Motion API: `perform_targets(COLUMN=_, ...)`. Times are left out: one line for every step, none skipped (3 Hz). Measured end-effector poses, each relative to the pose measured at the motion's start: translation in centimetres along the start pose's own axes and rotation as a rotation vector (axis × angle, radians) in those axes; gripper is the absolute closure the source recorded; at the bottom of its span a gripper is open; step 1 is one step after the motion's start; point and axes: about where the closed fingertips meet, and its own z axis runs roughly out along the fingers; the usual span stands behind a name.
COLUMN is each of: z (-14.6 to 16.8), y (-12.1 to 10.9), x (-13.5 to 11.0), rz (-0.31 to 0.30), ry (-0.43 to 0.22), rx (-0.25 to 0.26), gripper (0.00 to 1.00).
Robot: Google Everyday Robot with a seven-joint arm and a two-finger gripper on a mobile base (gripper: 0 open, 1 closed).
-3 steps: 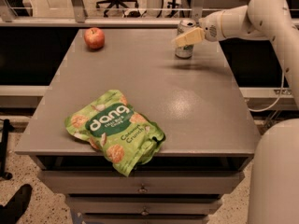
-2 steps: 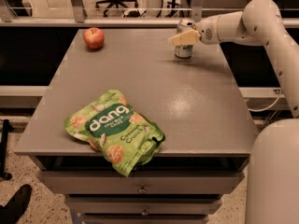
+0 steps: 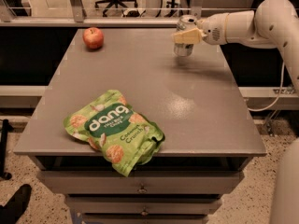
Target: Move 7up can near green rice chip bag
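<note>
Gripper (image 3: pixel 185 36) at table's far right, reaching in from right. Fingers closed narrow on 7up can (image 3: pixel 182 49), one pale finger (image 3: pixel 187 36) across can's front. Can upright; lifted or resting, cannot tell. Green rice chip bag (image 3: pixel 114 130) flat at front left of grey table (image 3: pixel 196 106), well apart from can, lower corner overhanging front edge. Red apple (image 3: pixel 93 37) at far left. Drawers (image 3: pixel 140 183) below tabletop shut.

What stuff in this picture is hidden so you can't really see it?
- Small silver-grey 7up can, camera view: the gripper, at the far right of the flat grey table, covers its middle.
- White robot arm, camera view: cut off by the right edge.
- Drawers under the table, camera view: cut off by the bottom edge.
</note>
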Motion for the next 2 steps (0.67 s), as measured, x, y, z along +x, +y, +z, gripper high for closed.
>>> perform_targets(z=-2.1, y=5.7, x=-1.4, rz=-0.047, ry=-0.047, rx=-0.152, gripper=0.99)
perform_targets(z=-4.0, y=12.0, x=-1.7, rz=-0.077, ry=-0.077, rx=-0.320, gripper=1.00)
